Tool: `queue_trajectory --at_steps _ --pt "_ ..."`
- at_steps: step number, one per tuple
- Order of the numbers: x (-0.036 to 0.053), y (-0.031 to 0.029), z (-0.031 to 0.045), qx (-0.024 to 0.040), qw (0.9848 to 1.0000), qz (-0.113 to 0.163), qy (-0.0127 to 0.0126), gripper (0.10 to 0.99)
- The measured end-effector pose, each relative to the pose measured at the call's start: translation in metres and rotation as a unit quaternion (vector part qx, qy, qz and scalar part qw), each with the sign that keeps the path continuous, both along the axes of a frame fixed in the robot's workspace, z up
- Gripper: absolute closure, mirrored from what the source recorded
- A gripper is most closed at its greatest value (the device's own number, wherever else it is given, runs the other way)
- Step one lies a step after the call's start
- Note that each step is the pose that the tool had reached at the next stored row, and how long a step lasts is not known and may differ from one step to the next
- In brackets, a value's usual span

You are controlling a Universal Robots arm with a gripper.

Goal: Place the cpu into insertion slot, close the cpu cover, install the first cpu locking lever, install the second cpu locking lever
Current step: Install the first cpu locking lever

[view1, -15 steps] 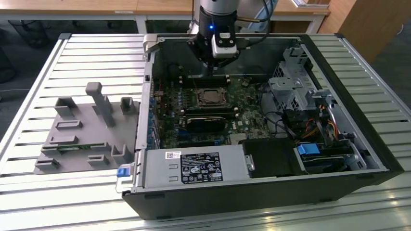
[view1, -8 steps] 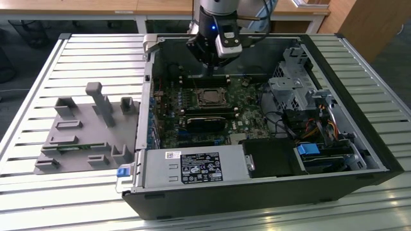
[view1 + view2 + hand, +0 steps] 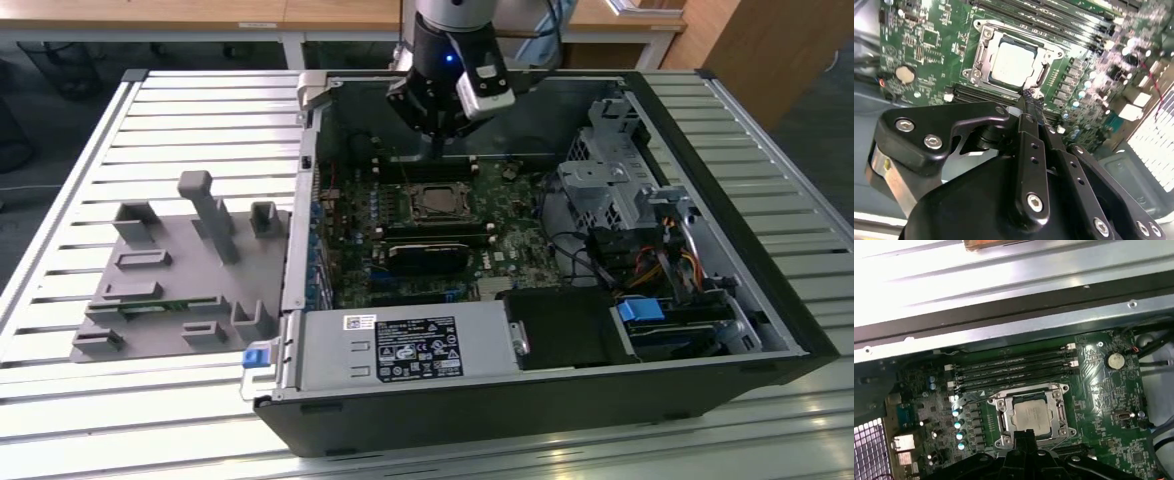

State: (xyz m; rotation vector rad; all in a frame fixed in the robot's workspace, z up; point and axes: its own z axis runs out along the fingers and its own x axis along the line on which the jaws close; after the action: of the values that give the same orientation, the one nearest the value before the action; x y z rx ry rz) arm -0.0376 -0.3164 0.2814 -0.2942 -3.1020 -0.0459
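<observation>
1. In the exterior view, an open computer case lies on its side on a slatted metal table and takes up the centre and right of the frame.
2. The robot arm comes down from the upper centre of that frame. Its gripper hangs inside the case, above the green circuit board.
3. The cpu sits in the middle of the frame, just below the gripper. It is a pale square chip lying flat in the insertion slot.
4. In both wrist views the cpu shows its silvery top through the window of the cpu cover. The cover lies flat around the chip as a shiny metal frame.
5. In the second wrist view the gripper is clenched. Its two black fingers meet at a single narrow tip, and I see nothing held between them.
6. That tip is just beside one edge of the socket frame, over a dark slot on the board. I cannot tell whether it touches anything.
7. In the first wrist view the gripper is just beside the socket. Long black memory slots lie on the socket's far side.
8. A round coin battery sits on the board, well apart from the socket.
9. On the exterior view's left, a grey moulded fixture rests on the table beside the case.
10. A metal power supply box fills the lower centre of the case.
</observation>
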Motion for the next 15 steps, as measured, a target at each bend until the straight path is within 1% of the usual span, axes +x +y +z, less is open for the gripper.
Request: queue_trajectory --at_steps 3,5,7,9,10,11,12,13,15 --pt "0.0 0.0 -0.0002 0.0 0.9996 0.027 0.0 0.98" --pt "0.0 0.0 -0.0003 0.0 0.9989 0.046 0.0 0.98" --pt "0.0 0.0 -0.0005 0.0 0.998 0.064 0.0 0.98" --pt "0.0 0.0 -0.0008 0.0001 0.9966 0.082 -0.0001 0.98" --pt "0.0 0.0 -0.0011 0.0001 0.996 0.089 -0.0001 0.98" --pt "-0.0002 0.0 -0.0014 0.0002 0.9957 0.093 -0.0001 0.98" --pt "-0.0018 0.0 -0.0018 0.0004 0.9956 0.094 -0.0008 0.98" --pt "-0.0045 0.0001 -0.0023 0.0007 0.9956 0.094 -0.0019 0.98" --pt "-0.0112 0.0001 -0.0031 0.001 0.9956 0.094 -0.0055 0.98"
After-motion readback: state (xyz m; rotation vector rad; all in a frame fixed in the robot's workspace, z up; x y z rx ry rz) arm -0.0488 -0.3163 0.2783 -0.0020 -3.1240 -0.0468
